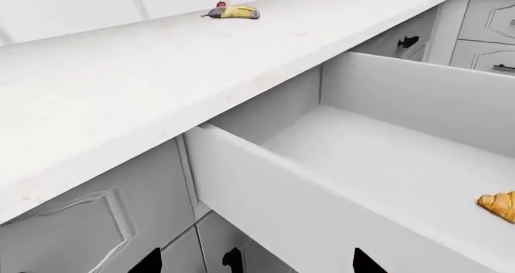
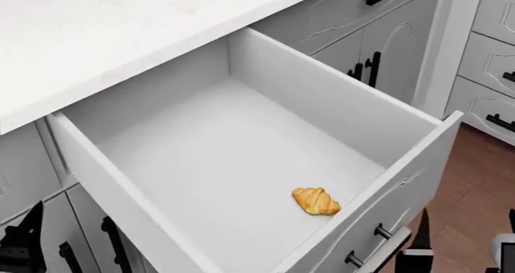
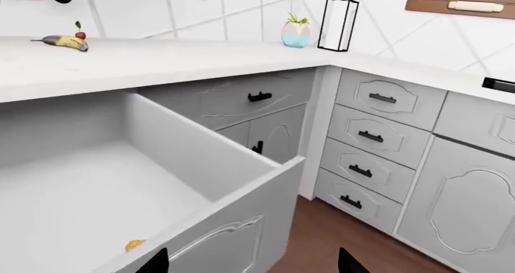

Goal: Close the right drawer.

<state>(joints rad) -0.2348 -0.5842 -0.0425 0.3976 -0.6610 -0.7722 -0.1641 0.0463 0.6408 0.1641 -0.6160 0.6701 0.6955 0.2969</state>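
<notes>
The right drawer (image 2: 241, 158) stands pulled far out from under the countertop (image 2: 120, 38), with a croissant (image 2: 315, 201) lying on its floor near the front panel. To shut it well, I would set a gripper flat against that panel beside the bar handle (image 2: 378, 249) and push straight in, square to the cabinet, slowly so the croissant stays put. The right gripper (image 3: 251, 262) shows two dark fingertips spread apart, holding nothing. The left gripper (image 1: 257, 262) is also open and holds nothing
</notes>
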